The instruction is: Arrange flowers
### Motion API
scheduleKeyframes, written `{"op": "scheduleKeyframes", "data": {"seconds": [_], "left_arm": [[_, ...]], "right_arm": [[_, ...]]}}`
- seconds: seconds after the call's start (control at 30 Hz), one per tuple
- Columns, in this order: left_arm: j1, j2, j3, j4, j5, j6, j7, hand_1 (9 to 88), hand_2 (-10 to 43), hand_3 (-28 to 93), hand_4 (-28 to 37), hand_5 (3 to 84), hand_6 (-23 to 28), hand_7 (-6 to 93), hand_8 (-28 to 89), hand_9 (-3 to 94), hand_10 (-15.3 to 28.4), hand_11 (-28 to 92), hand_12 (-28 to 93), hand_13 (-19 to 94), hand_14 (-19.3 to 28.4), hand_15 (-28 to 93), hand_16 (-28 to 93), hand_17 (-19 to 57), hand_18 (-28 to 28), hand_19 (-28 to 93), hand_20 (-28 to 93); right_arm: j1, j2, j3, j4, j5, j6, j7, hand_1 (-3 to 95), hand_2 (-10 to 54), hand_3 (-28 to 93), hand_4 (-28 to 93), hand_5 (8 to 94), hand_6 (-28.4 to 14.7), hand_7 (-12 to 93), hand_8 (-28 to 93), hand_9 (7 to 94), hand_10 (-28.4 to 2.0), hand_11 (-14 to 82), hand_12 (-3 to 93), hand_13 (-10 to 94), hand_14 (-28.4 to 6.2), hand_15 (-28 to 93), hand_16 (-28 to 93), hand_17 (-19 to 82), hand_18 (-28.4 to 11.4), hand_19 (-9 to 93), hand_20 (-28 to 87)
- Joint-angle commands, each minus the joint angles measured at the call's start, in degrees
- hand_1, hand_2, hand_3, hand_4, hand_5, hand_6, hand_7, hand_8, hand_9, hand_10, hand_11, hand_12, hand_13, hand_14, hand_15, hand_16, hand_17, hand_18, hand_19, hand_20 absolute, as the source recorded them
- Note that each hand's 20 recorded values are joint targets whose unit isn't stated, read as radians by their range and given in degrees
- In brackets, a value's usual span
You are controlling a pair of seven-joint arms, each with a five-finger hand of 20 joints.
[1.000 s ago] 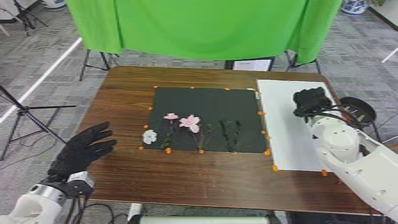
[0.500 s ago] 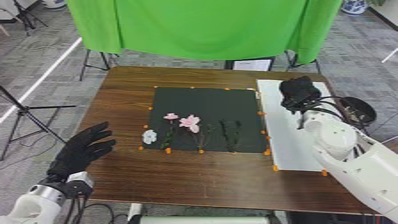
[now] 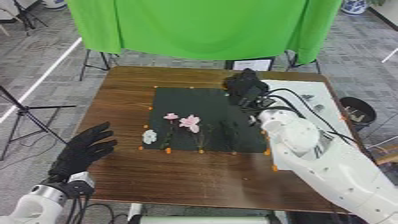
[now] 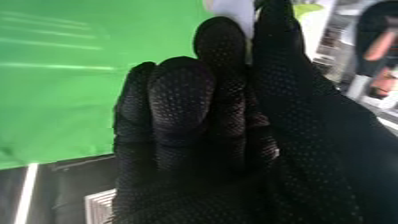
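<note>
My right hand (image 3: 245,89) is above the far right part of the black mat (image 3: 182,100), near its edge with the white sheet. In the right wrist view the black glove of my right hand (image 4: 204,150) is close up; a pale patch is beside it, and I cannot tell whether it is held. On the mat's near half lie a white flower (image 3: 149,136), a small pink flower (image 3: 171,116) and a larger pink flower (image 3: 190,123), with dark green stems (image 3: 229,136) to their right. My left hand (image 3: 83,150) is open by the table's left edge, fingers straight.
The white sheet (image 3: 293,86) carries small grey things (image 3: 307,97) on the right. Orange markers (image 3: 168,150) line the mat on the brown table (image 3: 178,175). A round black object (image 3: 358,109) stands off the table's right edge, and a green cloth (image 3: 195,30) hangs behind.
My right hand has moved left from the white sheet to the black mat's far right part, uncovering the small grey things on the sheet. The left hand and the flowers on the mat stay put.
</note>
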Motion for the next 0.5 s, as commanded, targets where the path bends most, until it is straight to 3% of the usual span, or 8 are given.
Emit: {"op": "scheduleKeyframes", "data": {"seconds": [0.03, 0.5], "left_arm": [[-0.23, -0.39, 0.48, 0.09, 0.21, -0.19, -0.27, 26.0, -2.2, 72, -28.3, 30.6, 5.9, 22.3, -12, 25.5, 13.3, 29, 15, 23, 18.1, 43, -5, -7.7, 22.3, 47, 5], [-0.73, -0.36, 0.82, 0.42, 0.25, -0.46, -0.36, 26.0, -2.2, 72, -28.2, 30.6, 5.9, 22.4, -12, 25.6, 13.4, 29, 14, 23, 18.1, 43, -5, -7.6, 22.3, 47, 6]], "right_arm": [[0.33, -4.18, -2.94, -0.07, -0.86, -0.8, -1.7, 46.5, -9.5, 84, -28, 64.5, 4.4, 56, 2, 84.2, -4.7, 23.4, 52.8, 72, -3.9, 66, 31, 27, -15.7, 72, 42], [-0.55, -7.11, -5.3, 1.07, -1.63, -1.76, -2.54, 46.2, -9.5, 84, -28, 63.7, 4.4, 56, 3, 83.5, -4.6, 23.4, 52.6, 72, -3.9, 67, 31, 27, -15.5, 72, 42]]}}
